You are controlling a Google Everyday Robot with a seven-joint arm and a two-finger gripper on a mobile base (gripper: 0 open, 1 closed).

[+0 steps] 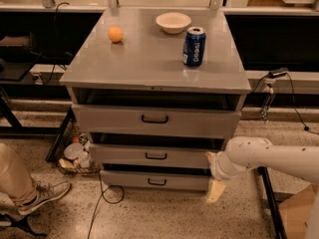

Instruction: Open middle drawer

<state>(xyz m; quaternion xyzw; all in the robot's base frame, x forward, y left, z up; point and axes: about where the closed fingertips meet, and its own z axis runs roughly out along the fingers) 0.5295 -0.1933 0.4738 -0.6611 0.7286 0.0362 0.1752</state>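
The grey cabinet has three drawers. The middle drawer is a shallow grey front with a small black loop handle, and it stands a little way out. The taller top drawer is above it and the lowest drawer below. My white arm reaches in from the right. My gripper hangs at the cabinet's lower right corner, beside the lowest drawer's right end, well right of the middle handle.
On the cabinet top stand a blue can, a white bowl and an orange ball. A person's leg and shoe are at the lower left. A cable and clutter lie left of the cabinet.
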